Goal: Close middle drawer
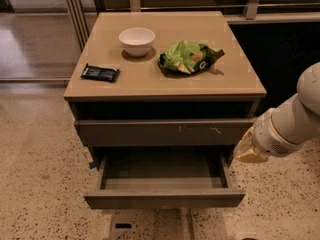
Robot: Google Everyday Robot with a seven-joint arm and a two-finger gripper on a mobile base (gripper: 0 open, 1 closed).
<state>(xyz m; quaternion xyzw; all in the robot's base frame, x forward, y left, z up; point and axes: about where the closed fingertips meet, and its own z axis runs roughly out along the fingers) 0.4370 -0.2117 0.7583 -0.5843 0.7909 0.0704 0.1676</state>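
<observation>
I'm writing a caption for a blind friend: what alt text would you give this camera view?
The middle drawer of a small tan-topped cabinet stands pulled wide open, nothing visible inside, while the robot's pale gripper hangs by the cabinet's right side, level with that drawer. On top sit a white bowl, a green snack bag and a dark packet.
</observation>
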